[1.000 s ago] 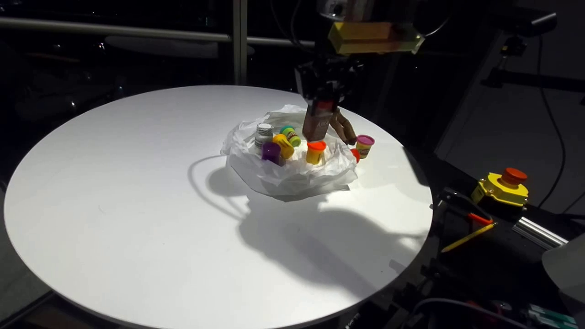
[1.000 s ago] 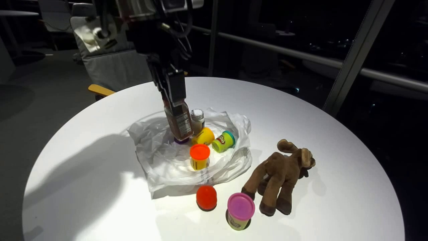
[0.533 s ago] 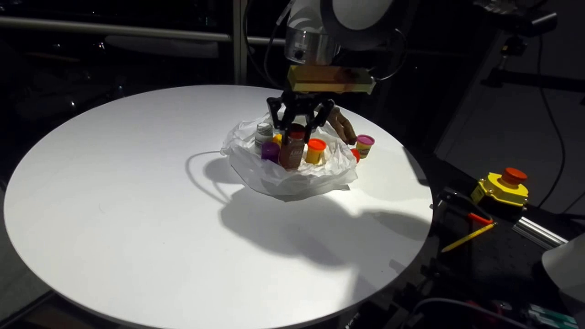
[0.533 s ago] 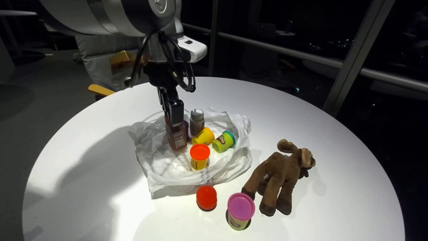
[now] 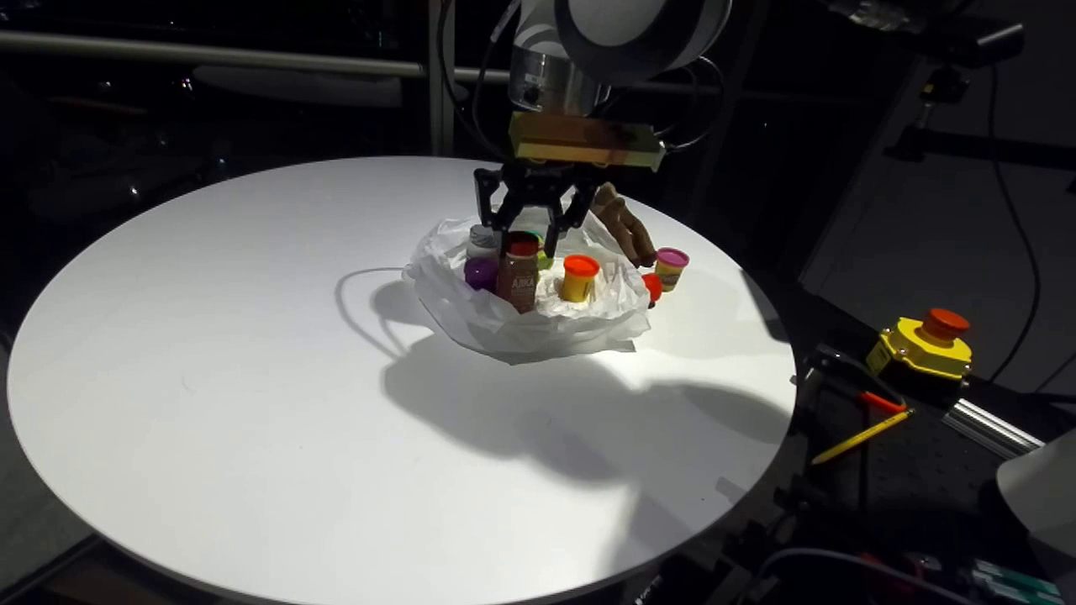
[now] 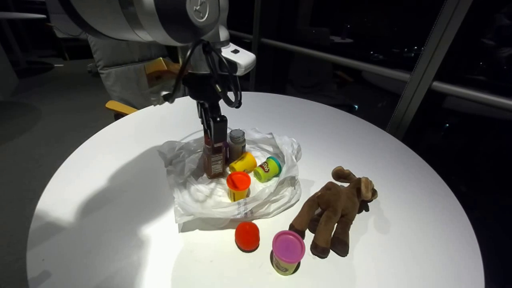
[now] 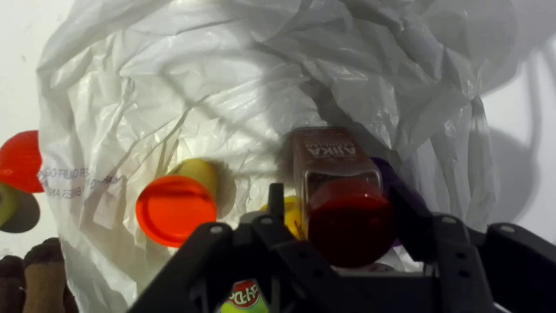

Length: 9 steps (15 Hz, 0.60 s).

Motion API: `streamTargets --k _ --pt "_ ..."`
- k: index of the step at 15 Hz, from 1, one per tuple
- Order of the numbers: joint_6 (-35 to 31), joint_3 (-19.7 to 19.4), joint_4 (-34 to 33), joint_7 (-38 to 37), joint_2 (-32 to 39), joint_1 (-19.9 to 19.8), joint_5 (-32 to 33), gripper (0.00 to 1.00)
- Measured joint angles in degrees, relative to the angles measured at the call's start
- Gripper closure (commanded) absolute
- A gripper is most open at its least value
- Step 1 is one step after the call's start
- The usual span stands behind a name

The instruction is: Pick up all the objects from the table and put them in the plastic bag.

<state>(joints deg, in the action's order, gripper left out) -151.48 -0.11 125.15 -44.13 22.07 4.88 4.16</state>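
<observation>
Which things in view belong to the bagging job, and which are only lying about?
For the job: claw, plastic bag, red-capped bottle, jar, yellow tub, green tub, orange-lidded tub, purple item, red item, pink-lidded tub, plush animal.
Only nearby: red button, yellow pencil, chair.

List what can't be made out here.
Yellow tub, wrist view: mostly hidden by the bottle and gripper.
Toy, wrist view: cut off by the edge, only legs showing.
Red thing, wrist view: cut off by the left edge.
Bottle's label, in an exterior view: print too small to read.

All views look down on the bag (image 5: 538, 332), the wrist's nearest.
</observation>
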Motion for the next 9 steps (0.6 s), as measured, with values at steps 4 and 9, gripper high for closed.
streamTargets --k 4,9 --pt "0.00 -3.17 1.76 0.42 -3.37 2.12 1.96 0.00" --pt "-1.44 -7.74 9.46 -1.14 -9.69 2.03 4.87 0.00"
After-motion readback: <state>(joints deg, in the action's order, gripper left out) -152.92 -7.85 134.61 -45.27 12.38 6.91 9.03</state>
